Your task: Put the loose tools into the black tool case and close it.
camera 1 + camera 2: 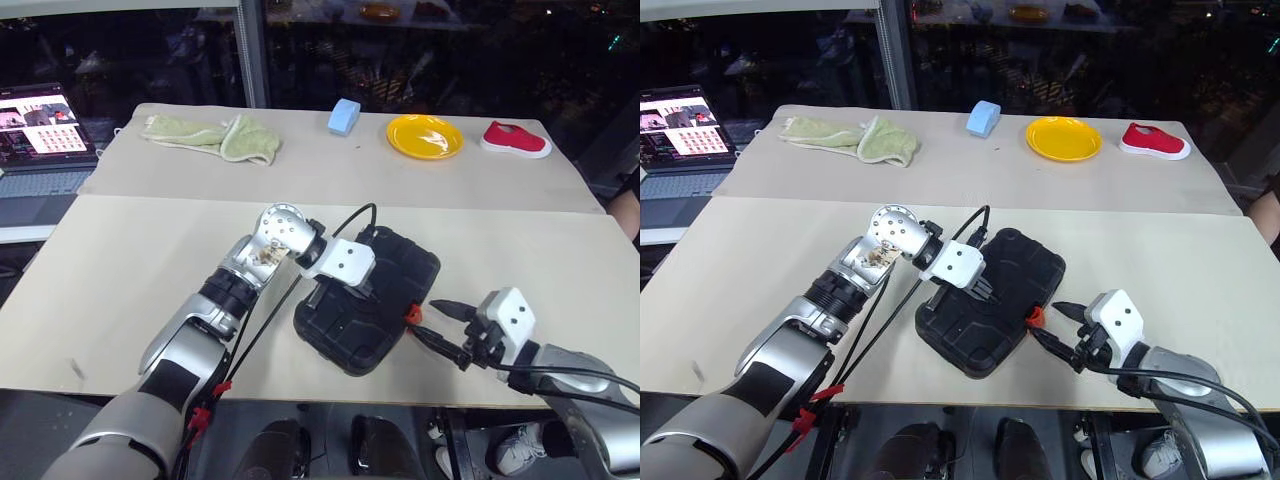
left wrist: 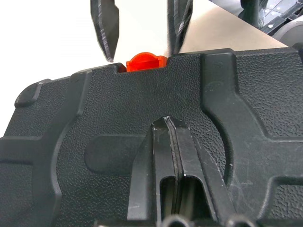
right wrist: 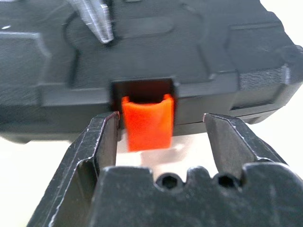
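Two hands work the lidded black moulded plastic tool case [image 1: 368,298] lying near the beige bench's [image 1: 120,290] front edge: the clenched left hand [image 1: 987,291] presses the lid, and the released right hand [image 3: 161,137] straddles the small orange latch [image 3: 147,122]. Keep pressing; snap it squarely.

My left arm [image 1: 200,320] wears a silver-grey shell over black segmented joints, with a round silver elbow housing [image 1: 280,228] showing brownish wiring inside. A white boxy wrist block [image 1: 345,262] sits ahead of it. Thin black cables [image 1: 262,325] run along the forearm, tied near the upper arm with a red clip [image 1: 205,412]. My right arm [image 1: 585,400] is grey too, carrying a white angular wrist block [image 1: 508,312] and thick black cables [image 1: 560,378]. Each gripper has two black ridged fingers [image 3: 97,142], tapered at the tips, on a black base with two small screw holes [image 3: 169,180].
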Robot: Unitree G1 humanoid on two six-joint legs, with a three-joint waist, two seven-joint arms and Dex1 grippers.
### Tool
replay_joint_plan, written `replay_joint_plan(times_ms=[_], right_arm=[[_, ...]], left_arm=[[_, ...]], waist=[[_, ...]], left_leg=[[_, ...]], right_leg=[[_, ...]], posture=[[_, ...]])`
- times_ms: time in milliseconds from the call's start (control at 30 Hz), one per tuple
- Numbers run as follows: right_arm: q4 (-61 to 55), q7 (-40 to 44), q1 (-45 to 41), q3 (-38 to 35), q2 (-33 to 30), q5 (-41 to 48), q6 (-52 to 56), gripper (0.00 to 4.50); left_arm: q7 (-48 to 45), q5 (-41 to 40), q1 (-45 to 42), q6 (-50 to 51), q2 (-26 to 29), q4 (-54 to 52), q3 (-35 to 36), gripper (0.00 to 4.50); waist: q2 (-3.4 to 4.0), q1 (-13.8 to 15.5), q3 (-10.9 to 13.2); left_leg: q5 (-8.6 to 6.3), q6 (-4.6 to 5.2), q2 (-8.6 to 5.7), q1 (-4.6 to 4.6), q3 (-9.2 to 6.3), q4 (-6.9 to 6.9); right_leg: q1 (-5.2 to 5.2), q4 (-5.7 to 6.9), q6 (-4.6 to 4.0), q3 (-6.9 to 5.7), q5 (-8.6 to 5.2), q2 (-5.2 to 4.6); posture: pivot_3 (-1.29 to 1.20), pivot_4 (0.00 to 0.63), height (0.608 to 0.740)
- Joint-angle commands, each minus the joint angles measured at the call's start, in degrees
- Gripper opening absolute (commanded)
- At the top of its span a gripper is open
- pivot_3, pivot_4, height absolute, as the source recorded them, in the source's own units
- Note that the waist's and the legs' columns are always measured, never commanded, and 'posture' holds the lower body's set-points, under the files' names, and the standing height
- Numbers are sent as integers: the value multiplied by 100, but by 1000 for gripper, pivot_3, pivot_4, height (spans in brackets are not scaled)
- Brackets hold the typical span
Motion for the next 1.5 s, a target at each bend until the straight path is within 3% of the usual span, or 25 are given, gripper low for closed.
replay_joint_plan(times_ms=[33,133,367,1500], right_arm=[[-68,140,94,-246,-134,54,-103,3146],[-14,182,117,-161,-171,-15,-135,2445],[29,225,53,-79,-163,-81,-141,30],[597,3,-1052,834,112,-580,-61,30]], left_arm=[[-96,317,154,6,60,167,-292,0],[-83,325,147,2,36,174,-293,0],[-79,336,144,-13,32,184,-292,0],[-14,352,90,-28,-44,290,-287,0]], waist=[[0,1,0],[0,1,0],[0,9,0],[-1,-137,-1]], left_leg=[[-1,3,0,1,0,1],[-2,2,0,4,0,0],[-3,5,0,3,0,1],[-1,0,3,18,1,1]], right_leg=[[1,0,0,0,0,0],[1,0,1,0,-1,0],[0,-2,2,-1,-1,-1],[6,1,3,1,-2,0]], posture=[[0,150,732],[0,150,732],[0,150,732],[0,150,732]])
